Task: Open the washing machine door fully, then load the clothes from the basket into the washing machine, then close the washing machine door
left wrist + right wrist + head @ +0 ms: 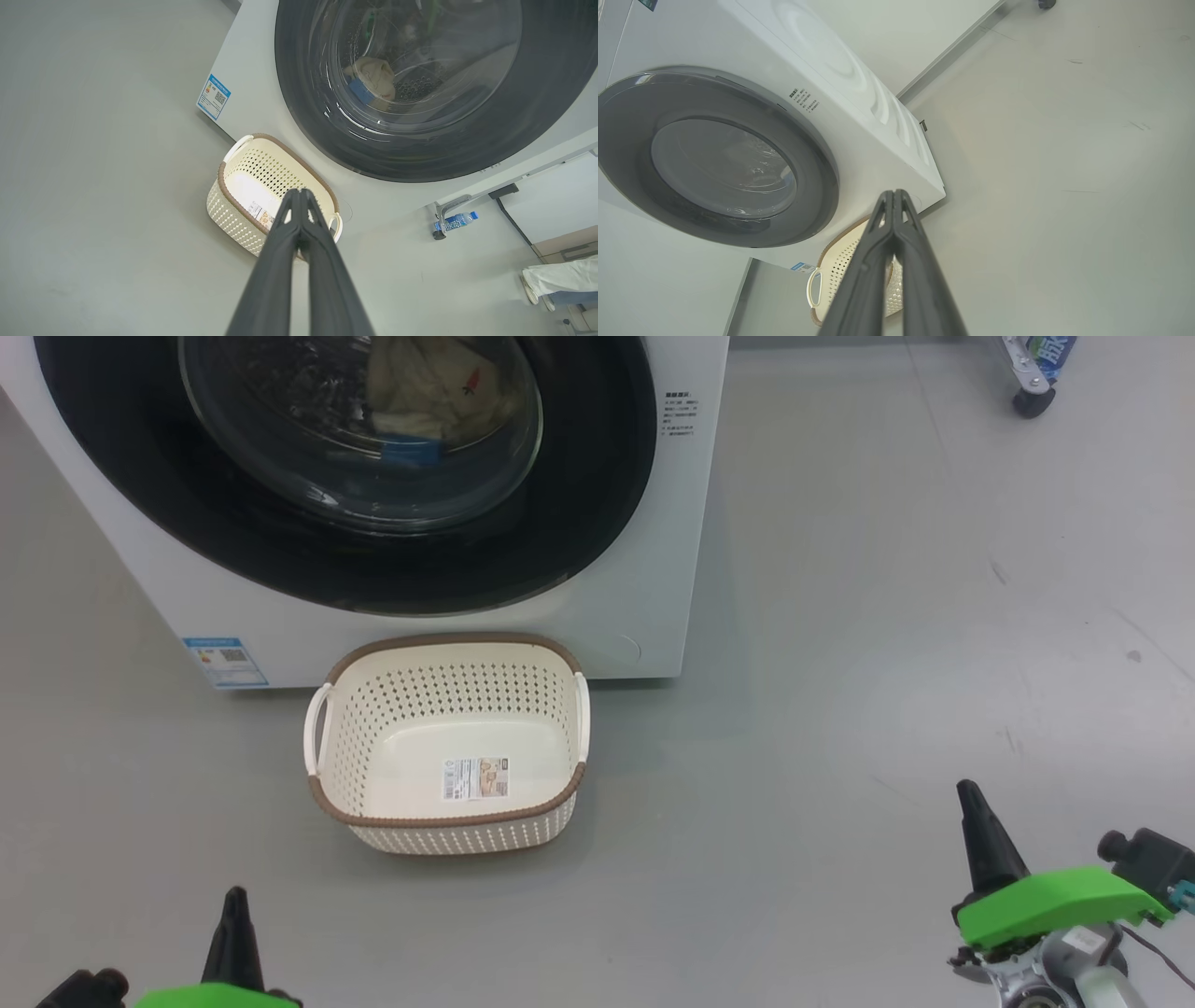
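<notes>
My left gripper (299, 192) hung low over the grey floor (840, 709), its two dark fingers pressed together tip to tip with nothing between them. My right gripper (893, 192) was the same on my other side: fingers closed against each other and holding nothing, well apart from everything on the floor.

Ahead of my left gripper, the basket (448, 821) stood upright on the floor. Its pale bottom was bare apart from a label sticker (476, 777) lying flat inside, near the front wall. Its far rim sat just beside the lower front of the washing machine (644, 569), though I could not tell whether the two touched.

A blue label sticker (224, 661) was stuck near the lower left corner of the machine's front. Above the basket, the washing machine door (597, 476) lay shut, flush against the front. Through its glass the clothes (425, 387) showed in the drum, cream with a small carrot motif and a blue patch.

Farther off to my right, a water bottle (455, 220) lay on the floor beside a wheeled leg.
</notes>
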Available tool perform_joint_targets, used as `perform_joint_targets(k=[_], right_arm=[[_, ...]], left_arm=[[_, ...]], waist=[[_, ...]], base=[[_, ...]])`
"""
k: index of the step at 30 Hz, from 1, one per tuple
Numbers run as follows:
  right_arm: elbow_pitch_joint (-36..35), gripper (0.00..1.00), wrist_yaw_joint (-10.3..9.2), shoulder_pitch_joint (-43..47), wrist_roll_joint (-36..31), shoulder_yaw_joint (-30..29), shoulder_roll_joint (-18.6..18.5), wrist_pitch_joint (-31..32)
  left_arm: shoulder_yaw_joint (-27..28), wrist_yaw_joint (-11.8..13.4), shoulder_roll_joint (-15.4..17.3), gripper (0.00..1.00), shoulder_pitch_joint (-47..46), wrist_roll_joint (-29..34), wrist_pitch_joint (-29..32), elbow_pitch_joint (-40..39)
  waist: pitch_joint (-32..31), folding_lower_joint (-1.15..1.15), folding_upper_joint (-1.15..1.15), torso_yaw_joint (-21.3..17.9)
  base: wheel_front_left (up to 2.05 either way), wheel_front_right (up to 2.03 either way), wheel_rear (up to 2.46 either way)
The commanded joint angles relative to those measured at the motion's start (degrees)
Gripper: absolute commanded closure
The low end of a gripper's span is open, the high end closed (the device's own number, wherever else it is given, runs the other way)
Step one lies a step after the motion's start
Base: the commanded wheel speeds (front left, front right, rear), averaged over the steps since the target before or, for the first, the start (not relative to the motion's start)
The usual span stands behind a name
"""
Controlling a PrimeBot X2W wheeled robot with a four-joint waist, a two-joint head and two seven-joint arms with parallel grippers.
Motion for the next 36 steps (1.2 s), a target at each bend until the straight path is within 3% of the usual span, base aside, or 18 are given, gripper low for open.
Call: perform_joint_targets(k=[1, 36], right_arm=[[-2.05, 1.00, -0.09, -2.68, 1.44, -0.05, -0.85, 0.31], [-2.83, 1.00, -0.15, -3.56, 23.68, -3.51, -0.52, 6.07]], left_arm=[[1.22, -0.31, 0.68, 1.00, -2.75, -1.37, 0.32, -1.41], [2.18, -0.87, 0.87, 1.00, -5.69, -24.80, 6.19, -0.41]], waist=[[-0.04, 0.00, 0.00, 0.04], [-1.36, 0.00, 0.00, 1.33]], base=[[0.00, 0.00, 0.00], [0.00, 0.00, 0.00]])
